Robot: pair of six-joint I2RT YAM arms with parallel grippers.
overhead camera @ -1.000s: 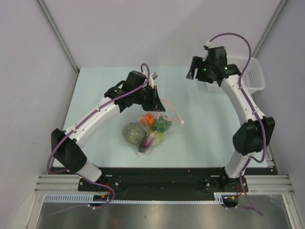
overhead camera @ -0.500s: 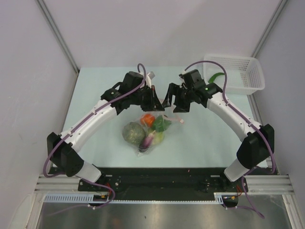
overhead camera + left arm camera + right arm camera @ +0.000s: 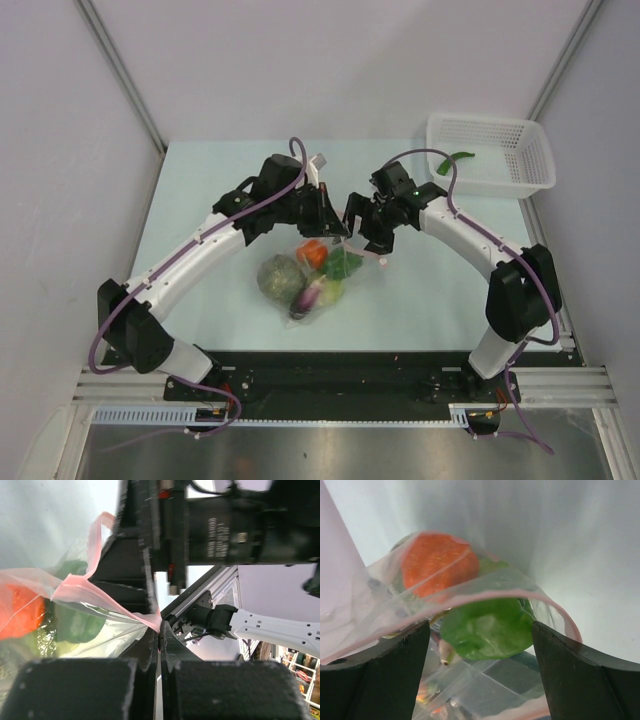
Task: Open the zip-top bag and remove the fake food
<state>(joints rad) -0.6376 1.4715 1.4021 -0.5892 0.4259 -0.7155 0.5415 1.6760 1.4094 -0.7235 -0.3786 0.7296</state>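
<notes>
The pale green table [image 3: 200, 200] bears the zip-top bag [image 3: 362, 262] at its middle. The left gripper [image 3: 159, 630] clamps the bag's pink strip. The right gripper [image 3: 478, 632] has its fingers spread at the bag's mouth. The fake food [image 3: 283, 277] lies inside.

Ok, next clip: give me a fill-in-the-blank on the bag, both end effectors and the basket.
The left end effector is shut on the zip-top bag's ____ zip strip.
The right end effector is ____ at the bag's mouth.
The orange-red ball lies ____ the bag.
The white basket holds one ____ piece.
Missing words: pink; open; inside; green.
</notes>
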